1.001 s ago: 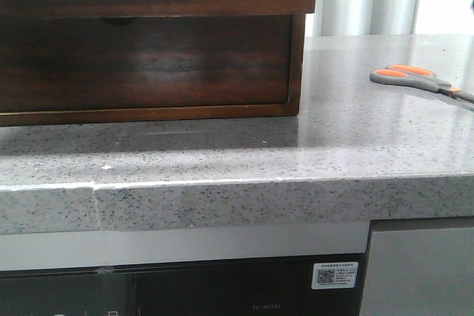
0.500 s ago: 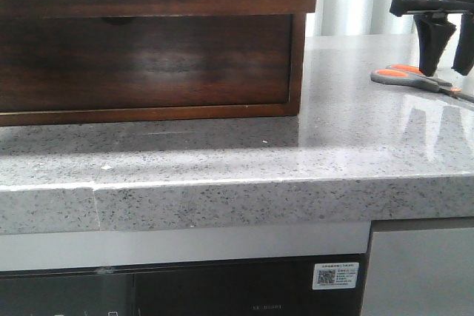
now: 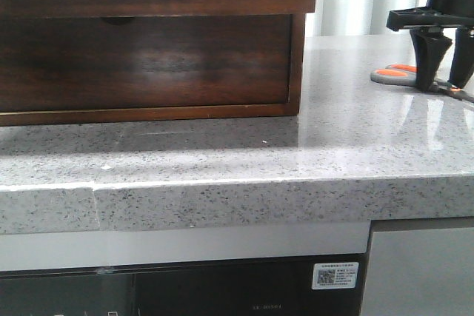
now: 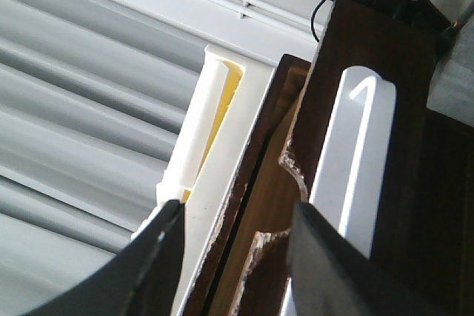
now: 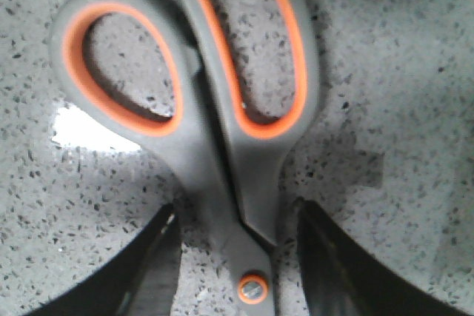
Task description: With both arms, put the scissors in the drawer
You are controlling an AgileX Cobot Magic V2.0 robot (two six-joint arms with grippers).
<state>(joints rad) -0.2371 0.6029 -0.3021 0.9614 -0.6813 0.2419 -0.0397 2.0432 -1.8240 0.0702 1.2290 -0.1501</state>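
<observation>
The scissors (image 3: pixel 400 74), grey handles lined orange, lie flat on the speckled counter at the right. My right gripper (image 3: pixel 443 86) is open and stands fingers-down over them, a finger on each side of the pivot. In the right wrist view the scissors (image 5: pixel 215 138) lie between the two fingers (image 5: pixel 155 264), apart from both, with the orange pivot screw between the tips. The dark brown drawer (image 3: pixel 148 61) is shut in the wooden cabinet at the left; its finger notch (image 3: pixel 118 21) is at the top edge. My left gripper (image 4: pixel 237 220) is open above the cabinet top, near the notch (image 4: pixel 285 175).
The grey speckled counter (image 3: pixel 222 153) runs to a front edge (image 3: pixel 222 197). The cabinet frame (image 3: pixel 296 57) stands left of the scissors. A white holder (image 4: pixel 363 153) lies on the cabinet top. Grey curtains (image 4: pixel 74 94) hang behind.
My right gripper came into the front view from above and has come down onto the scissors; its fingers now stand at the counter around them. The scissors and drawer have not moved.
</observation>
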